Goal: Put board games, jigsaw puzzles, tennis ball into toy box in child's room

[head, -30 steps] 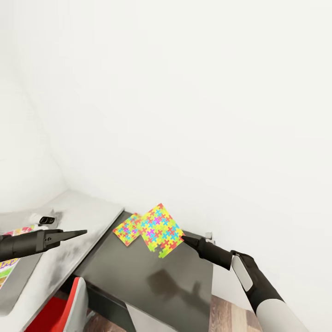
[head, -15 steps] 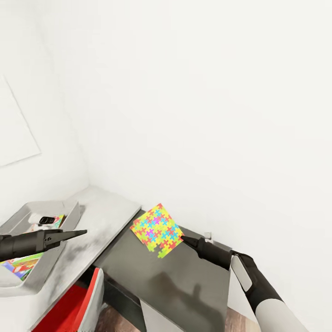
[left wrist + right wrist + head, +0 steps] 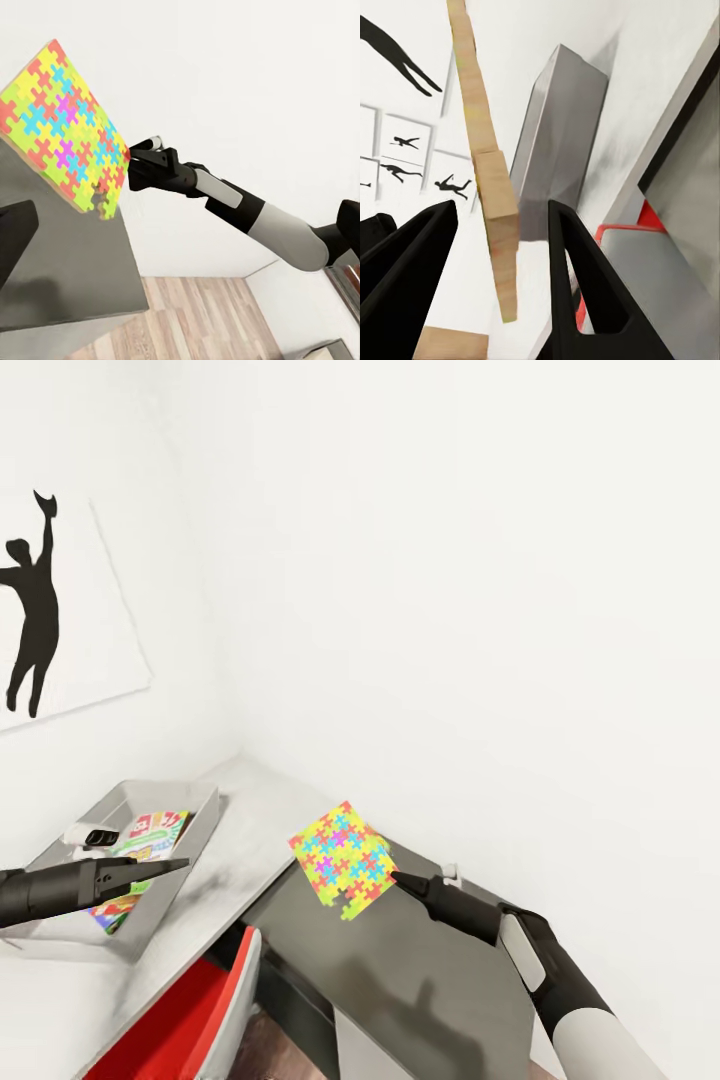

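Clamped on one corner of the jigsaw puzzle [image 3: 342, 859], my right gripper [image 3: 400, 879] carries it tilted in the air above the dark cabinet top [image 3: 400, 980]. The right wrist view confirms it: the puzzle's wooden edge [image 3: 484, 172] sits between my two fingers [image 3: 585, 285]. My left gripper [image 3: 170, 866] hangs with nothing in it, its fingers spread wide apart.

Over the last second my whole view has swung leftward, so that is my body turning, not the furniture moving. The second puzzle that lay on the cabinet top beneath my load has passed from sight behind it or out of frame. The grey toy box [image 3: 205, 800] has come fully into view near the far corner of the pale tabletop [image 3: 250, 840], with a board game [image 3: 145, 845] already inside. A silhouette picture [image 3: 30, 610] now shows on the wall.

I judge I am lining up for the drop: the box is near, and the puzzle needs carrying across the tabletop's near edge and over the box rim.
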Motion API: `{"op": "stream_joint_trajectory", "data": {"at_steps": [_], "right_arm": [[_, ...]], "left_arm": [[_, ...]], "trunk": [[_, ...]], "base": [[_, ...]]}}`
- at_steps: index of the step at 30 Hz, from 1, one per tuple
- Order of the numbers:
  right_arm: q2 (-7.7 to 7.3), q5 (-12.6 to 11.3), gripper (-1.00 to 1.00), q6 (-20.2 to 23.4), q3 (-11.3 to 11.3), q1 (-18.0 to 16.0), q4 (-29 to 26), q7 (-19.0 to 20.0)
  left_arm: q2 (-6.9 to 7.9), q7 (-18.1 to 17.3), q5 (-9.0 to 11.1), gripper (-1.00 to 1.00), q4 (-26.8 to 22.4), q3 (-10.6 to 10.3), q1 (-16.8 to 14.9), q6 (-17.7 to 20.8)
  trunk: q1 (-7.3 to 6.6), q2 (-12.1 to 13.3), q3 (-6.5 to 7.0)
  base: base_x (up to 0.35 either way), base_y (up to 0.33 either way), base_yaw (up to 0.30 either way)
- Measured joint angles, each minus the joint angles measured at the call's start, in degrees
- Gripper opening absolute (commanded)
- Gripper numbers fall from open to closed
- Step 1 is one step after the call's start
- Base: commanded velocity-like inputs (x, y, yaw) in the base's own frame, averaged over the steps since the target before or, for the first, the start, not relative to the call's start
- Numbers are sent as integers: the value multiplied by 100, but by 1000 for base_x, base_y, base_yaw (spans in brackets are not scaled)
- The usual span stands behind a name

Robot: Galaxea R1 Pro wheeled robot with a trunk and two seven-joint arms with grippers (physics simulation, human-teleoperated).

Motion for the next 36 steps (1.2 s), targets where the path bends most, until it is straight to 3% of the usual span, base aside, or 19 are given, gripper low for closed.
{"op": "stream_joint_trajectory", "data": {"at_steps": [13, 22, 29, 36], "right_arm": [[9, -9, -100, 2, -2, 0, -44, 20], [21, -31, -100, 49, 2, -30, -702, -37], [36, -16, -100, 98, 8, -34, -878, -93], [42, -82, -100, 612, -11, -327, -989, -265]], "left_arm": [[2, 0, -20, 100, 0, 0, 3, 0], [2, 0, -28, 100, 0, 0, 4, -5], [2, 0, -33, 100, 2, 0, 5, -6], [1, 0, -35, 100, 10, -1, 4, -6]], "trunk": [[0, 0, 61], [0, 0, 104], [0, 0, 135], [0, 1, 163]], "base": [[0, 0, 262], [0, 0, 263], [0, 0, 265], [0, 0, 267]]}}
